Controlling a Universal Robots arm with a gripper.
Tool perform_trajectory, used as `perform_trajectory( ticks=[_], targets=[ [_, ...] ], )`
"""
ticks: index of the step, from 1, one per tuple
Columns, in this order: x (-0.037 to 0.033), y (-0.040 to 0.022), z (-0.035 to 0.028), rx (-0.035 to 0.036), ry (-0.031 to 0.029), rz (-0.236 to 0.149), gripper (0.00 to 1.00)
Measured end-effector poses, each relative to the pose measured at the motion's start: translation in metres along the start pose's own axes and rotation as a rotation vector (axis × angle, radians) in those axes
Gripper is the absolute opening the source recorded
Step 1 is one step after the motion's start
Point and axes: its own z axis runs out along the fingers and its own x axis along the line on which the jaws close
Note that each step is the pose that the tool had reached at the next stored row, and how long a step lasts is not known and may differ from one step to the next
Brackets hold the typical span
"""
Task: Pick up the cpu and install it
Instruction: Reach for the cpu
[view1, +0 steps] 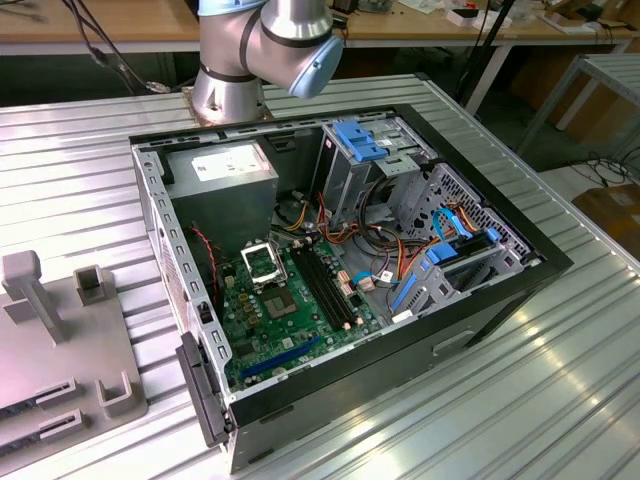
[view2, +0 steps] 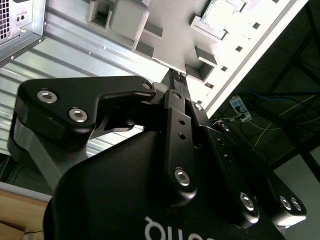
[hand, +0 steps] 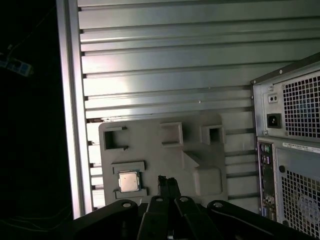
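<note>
Over the grey moulded fixture plate (hand: 150, 145): jaws closed, empty.
Small square silvery-beige cpu (hand: 129, 181) lies flat in a plate recess, near the jaws; plate rests on ribbed aluminium bench (hand: 165, 60).

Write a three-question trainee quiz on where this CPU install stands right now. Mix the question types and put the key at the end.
1. True or false: the cpu lies flat in a square recess of the grey tray, outside the computer case.
2. In the first wrist view, the gripper is nearest to:
A. the motherboard socket
B. the grey tray, just beside the cpu
C. the power supply
3. Fill in: the gripper's fingers are ___, with nothing held between them.

Key: 1 true; 2 B; 3 shut.
</note>
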Motion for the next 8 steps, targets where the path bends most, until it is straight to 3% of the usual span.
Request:
perform_trajectory(
  ticks=[8],
  targets=[
    [0.0001, 0.0, 0.0, 0.0, 0.0, 0.0, 0.11]
  ],
)
